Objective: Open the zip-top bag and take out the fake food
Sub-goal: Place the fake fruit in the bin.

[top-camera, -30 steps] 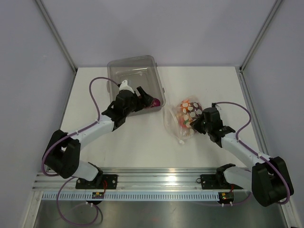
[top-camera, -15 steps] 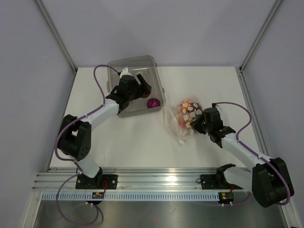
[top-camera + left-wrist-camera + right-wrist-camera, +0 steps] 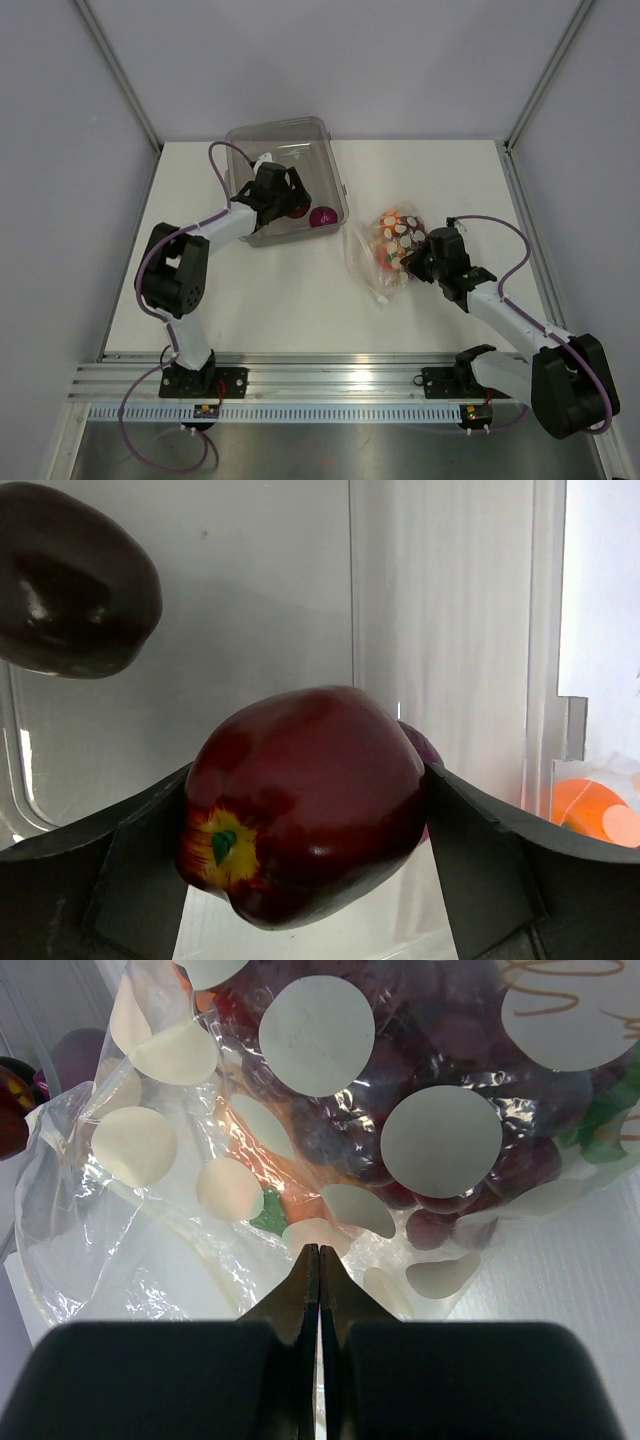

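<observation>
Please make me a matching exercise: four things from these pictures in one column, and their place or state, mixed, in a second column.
1 left gripper
2 right gripper
3 purple fruit
4 zip-top bag

a lies on the table
b lies in the clear bin
c closed, tips at the zip-top bag
d holds a dark red apple

Pairs: 1-d, 2-c, 3-b, 4-a.
</observation>
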Available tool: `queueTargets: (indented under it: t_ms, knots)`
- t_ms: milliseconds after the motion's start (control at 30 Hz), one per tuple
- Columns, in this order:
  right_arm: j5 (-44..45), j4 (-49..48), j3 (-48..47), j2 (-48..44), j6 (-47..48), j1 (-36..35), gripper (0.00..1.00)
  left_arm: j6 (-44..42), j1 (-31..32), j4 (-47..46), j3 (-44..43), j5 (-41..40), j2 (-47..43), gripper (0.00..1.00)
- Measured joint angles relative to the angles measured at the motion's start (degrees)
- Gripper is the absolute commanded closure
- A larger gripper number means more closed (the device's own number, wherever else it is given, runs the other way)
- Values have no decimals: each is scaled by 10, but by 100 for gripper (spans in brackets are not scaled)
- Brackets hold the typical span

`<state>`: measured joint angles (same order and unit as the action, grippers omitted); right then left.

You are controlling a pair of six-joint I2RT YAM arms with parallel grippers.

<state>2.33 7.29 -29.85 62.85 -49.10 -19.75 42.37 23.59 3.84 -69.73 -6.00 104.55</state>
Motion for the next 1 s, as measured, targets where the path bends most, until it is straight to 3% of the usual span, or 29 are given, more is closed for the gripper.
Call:
queueTargets:
  t_ms: [200,667,1000]
  knots:
    - [0,0,0,0,0,0,100,-10,-1,9,-25,-5,7,1]
    - [0,0,3,0,0,0,100,-19,-2,42,-32,-42,-1,1]
    - [16,30,1,-29,14,0,98,-12,3,6,61,-47,-160,2]
